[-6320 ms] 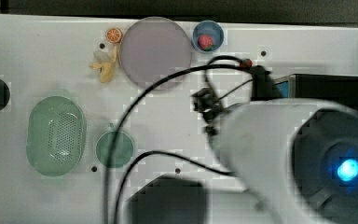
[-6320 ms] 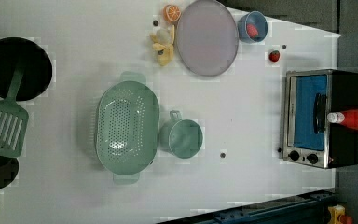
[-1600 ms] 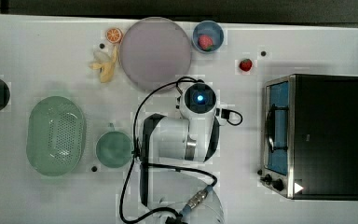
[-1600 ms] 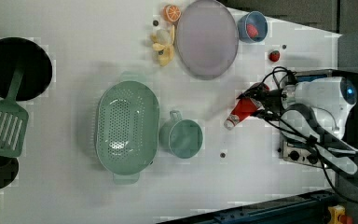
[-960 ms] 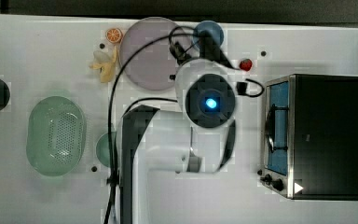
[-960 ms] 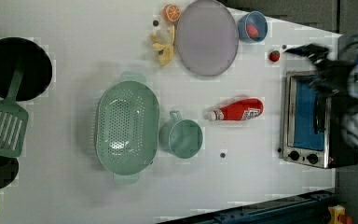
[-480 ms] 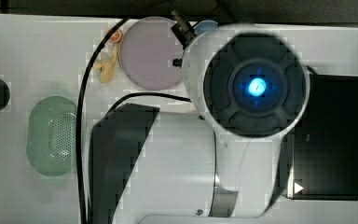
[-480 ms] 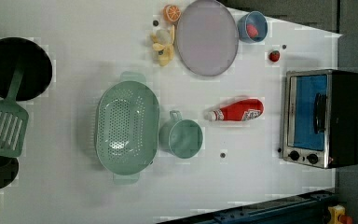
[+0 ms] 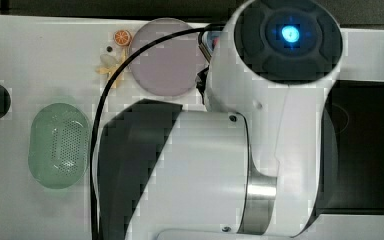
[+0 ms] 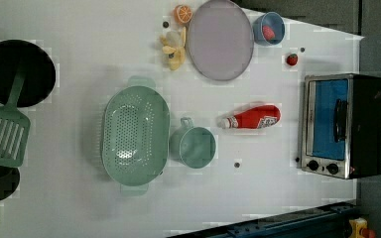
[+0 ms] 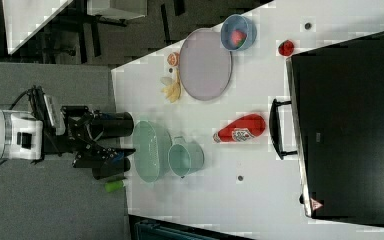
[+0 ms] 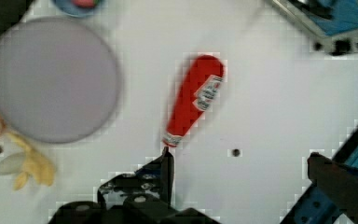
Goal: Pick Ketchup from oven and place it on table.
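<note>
Ketchup (image 10: pixel 250 117) is lying on its side on the surface (image 10: pixel 79 74), mid-right of the left view, cap pointing toward the green cup (image 10: pixel 194 146) and base toward the oven (image 10: pixel 342 124); it is sitting apart from both, touching neither. It is lying flat rather than standing, likely because a capped squeeze bottle is settling most stably that way once let go. The oven is sitting at the right edge of the left view with its door shut and handle facing the bottle, so the bottle is already out and resting on the surface; judged from this, the placing step is looking complete. In the right view the tool (image 11: pixel 105 142) is hanging at the left of the frame, off the surface's edge, well apart from the ketchup (image 11: pixel 240 128). Its fingers (image 12: pixel 167 172) are standing wide apart in the wrist view, gripping nothing and touching nothing, with the ketchup (image 12: pixel 193 100) lying free beyond the fingertip.
</note>
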Controlling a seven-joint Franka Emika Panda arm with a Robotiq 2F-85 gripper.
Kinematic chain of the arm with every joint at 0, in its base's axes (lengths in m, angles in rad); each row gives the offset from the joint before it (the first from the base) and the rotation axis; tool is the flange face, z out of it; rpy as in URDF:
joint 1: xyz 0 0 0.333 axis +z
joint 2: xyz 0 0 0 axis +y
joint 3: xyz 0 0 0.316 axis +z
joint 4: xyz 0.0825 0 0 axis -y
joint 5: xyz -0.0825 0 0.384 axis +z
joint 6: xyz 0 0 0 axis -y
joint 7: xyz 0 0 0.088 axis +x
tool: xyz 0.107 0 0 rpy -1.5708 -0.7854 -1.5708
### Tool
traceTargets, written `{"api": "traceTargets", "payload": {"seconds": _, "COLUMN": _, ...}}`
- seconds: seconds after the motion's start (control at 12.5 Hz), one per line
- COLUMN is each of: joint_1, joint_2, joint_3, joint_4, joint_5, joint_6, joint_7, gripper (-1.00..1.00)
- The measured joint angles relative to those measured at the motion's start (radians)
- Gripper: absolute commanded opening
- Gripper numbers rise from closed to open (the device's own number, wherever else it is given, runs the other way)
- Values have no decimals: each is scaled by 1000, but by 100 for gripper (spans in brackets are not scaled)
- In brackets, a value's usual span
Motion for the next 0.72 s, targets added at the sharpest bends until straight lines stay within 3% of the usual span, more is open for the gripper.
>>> {"api": "traceTargets", "payload": {"seconds": 0.4, "joint_1": 9, "joint_2": 27, "joint_3": 8, "joint_4": 14, "joint_5": -12, "joint_6": 51, "joint_7": 10, "gripper": 100}}
{"api": "traceTargets", "payload": {"seconds": 0.72, "joint_1": 38, "joint_2": 14, "joint_3": 9, "joint_4": 3, "joint_5": 32, "joint_6": 43, "joint_7": 18, "gripper": 100}}
